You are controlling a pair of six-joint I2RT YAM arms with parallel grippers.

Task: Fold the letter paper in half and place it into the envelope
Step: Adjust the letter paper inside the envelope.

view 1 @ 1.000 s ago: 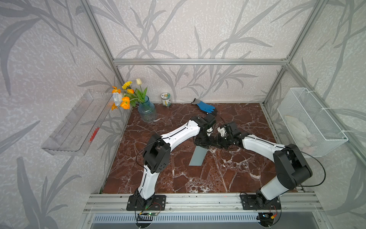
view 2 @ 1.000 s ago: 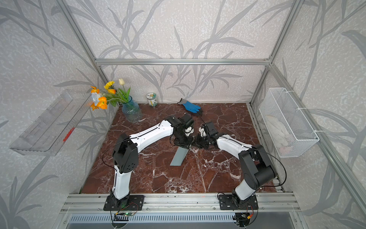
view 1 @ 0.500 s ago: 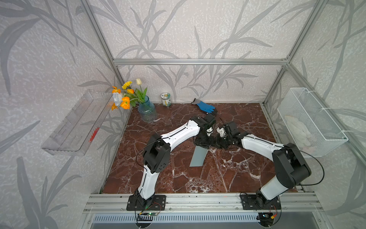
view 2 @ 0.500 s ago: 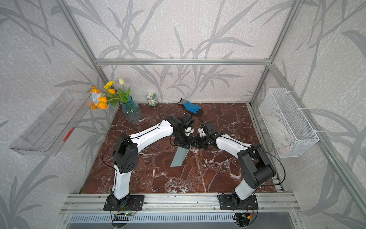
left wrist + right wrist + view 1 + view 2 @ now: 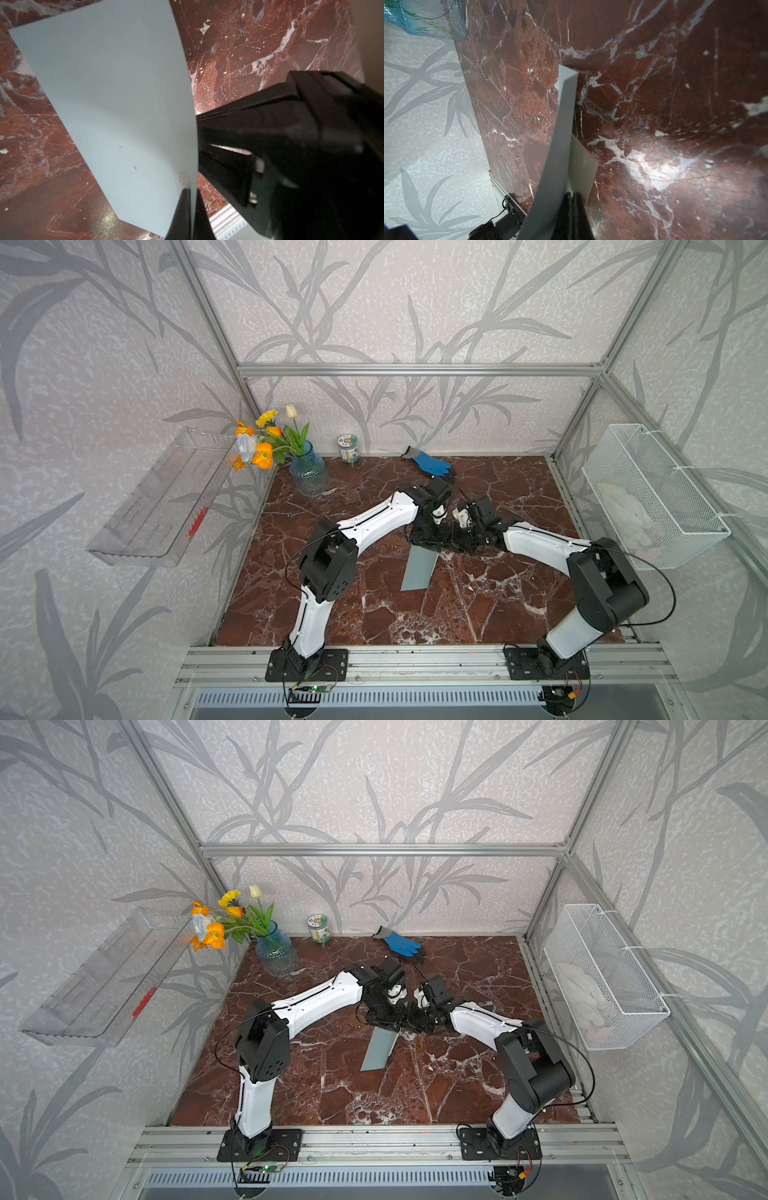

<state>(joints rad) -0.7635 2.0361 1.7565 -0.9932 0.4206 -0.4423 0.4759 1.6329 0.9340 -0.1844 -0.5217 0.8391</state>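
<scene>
**Jaws clamped on both papers, insertion in hand**

Left gripper [image 5: 188, 199] was clenched on one end of the envelope [image 5: 108, 99]. The right gripper [image 5: 572, 201] was pinched shut on the letter paper [image 5: 582, 166], a short cream sheet lying against the envelope's curved side. In a top view the two grippers met over the middle of the table [image 5: 374, 614]. The envelope sloped from them toward 6 o'clock, its low end at or near the marble.

Judging by the sheet's short length, the fold looked done and the step in hand was feeding it in. Whether any of it sat inside the envelope could not be told. The next move would call for a parted mouth and the sheet's edge lined up with it.

Around the envelope:
- at 12 o'clock lay a blue glove [image 5: 430, 462]
- at 10 o'clock a glass vase [image 5: 308, 475] held flowers [image 5: 266, 439]
- at 9 o'clock a clear wall tray [image 5: 137, 531] held one small red thing [image 5: 195, 522]
- at 3 o'clock a wire basket [image 5: 685, 547] held something white [image 5: 623, 510]
</scene>
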